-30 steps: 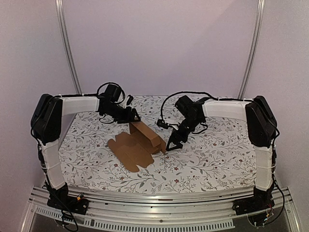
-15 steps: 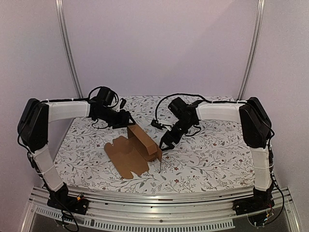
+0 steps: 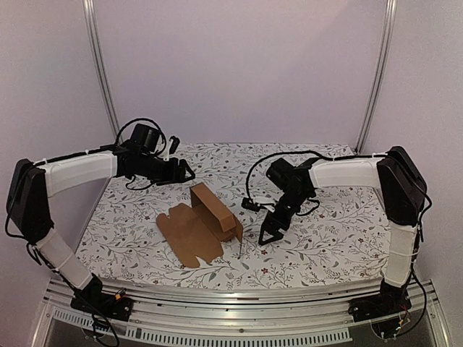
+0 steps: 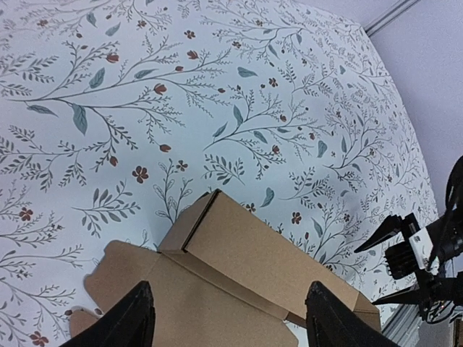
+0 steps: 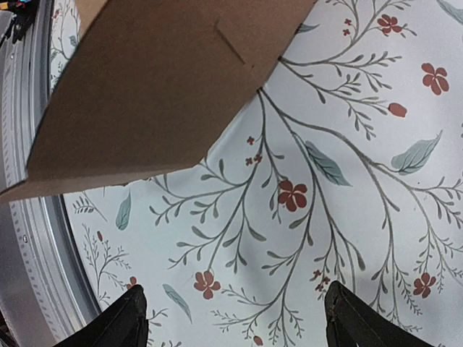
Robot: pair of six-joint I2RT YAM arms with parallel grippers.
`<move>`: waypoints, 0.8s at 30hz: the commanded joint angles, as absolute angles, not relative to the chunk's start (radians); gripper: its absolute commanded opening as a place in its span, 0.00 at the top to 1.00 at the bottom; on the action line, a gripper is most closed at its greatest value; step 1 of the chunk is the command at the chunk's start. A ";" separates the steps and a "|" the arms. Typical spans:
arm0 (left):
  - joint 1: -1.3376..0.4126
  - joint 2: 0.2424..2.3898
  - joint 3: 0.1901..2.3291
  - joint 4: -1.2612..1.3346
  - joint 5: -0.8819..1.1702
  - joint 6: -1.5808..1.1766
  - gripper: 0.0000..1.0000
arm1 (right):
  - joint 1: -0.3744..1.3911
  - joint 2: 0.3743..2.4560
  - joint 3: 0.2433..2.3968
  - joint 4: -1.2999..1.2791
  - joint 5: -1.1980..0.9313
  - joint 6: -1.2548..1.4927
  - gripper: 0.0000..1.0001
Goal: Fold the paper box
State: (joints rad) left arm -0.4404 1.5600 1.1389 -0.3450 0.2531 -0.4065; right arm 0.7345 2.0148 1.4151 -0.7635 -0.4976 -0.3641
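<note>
The paper box (image 3: 206,220) lies mid table (image 3: 325,238), flat panel down, one wall folded up. My left claw (image 3: 187,172) is wide and empty, just behind it; my right claw (image 3: 266,237) is wide and empty, near its right end. Best, I judge: pin the flat panel, push flaps along their creases
</note>
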 commanded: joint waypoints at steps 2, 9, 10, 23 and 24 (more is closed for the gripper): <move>-0.415 1.716 1.246 -0.403 0.296 -0.358 0.27 | 0.796 1.875 1.339 -0.740 -0.465 -0.467 0.15; -0.380 1.787 1.221 -0.273 0.438 -0.352 0.26 | 0.893 1.940 1.460 -0.658 -0.417 -0.336 0.12; -0.378 1.796 1.215 -0.253 0.447 -0.352 0.26 | 0.895 1.968 1.483 -0.642 -0.410 -0.305 0.12; -0.443 1.725 1.061 -0.188 0.470 -0.482 0.34 | 0.814 2.024 1.564 -0.620 -0.184 -0.100 0.20; -0.463 1.694 1.023 -0.164 0.455 -0.508 0.34 | 0.799 2.016 1.568 -0.626 -0.168 -0.101 0.21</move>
State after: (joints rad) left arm -0.4068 1.7931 1.0985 -0.2192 0.4820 -0.4309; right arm 0.8654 2.0392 1.5505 -0.6220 -0.2687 -0.1474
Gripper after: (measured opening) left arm 0.663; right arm 0.799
